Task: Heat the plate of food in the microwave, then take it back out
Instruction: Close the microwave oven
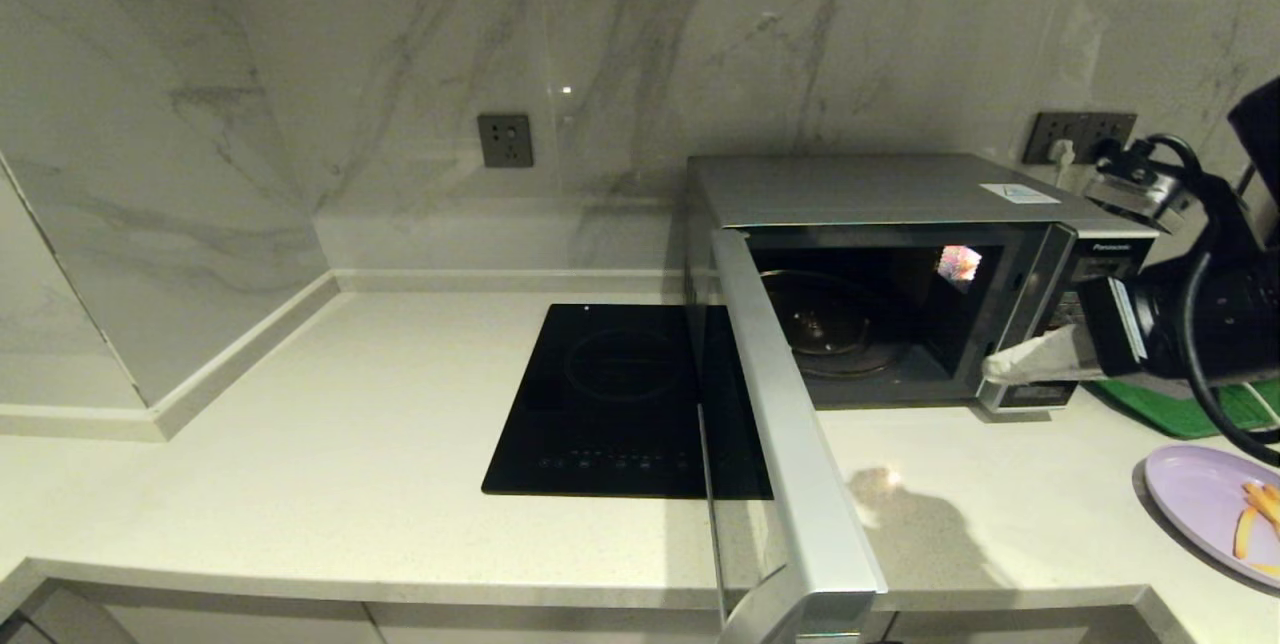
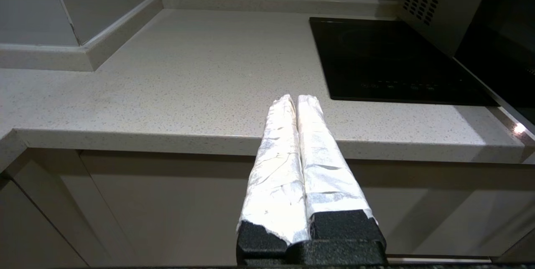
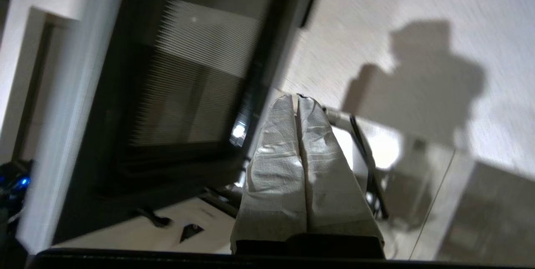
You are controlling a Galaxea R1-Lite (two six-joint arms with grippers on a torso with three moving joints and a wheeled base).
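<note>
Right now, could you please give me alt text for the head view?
The microwave stands with its door swung open and its cavity empty. The right end effector, shut, is at its control panel; the plate of food sits on the counter.

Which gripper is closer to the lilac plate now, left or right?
Right. The right gripper hovers by the microwave front, above the counter. The left gripper is parked past the cooktop.
</note>
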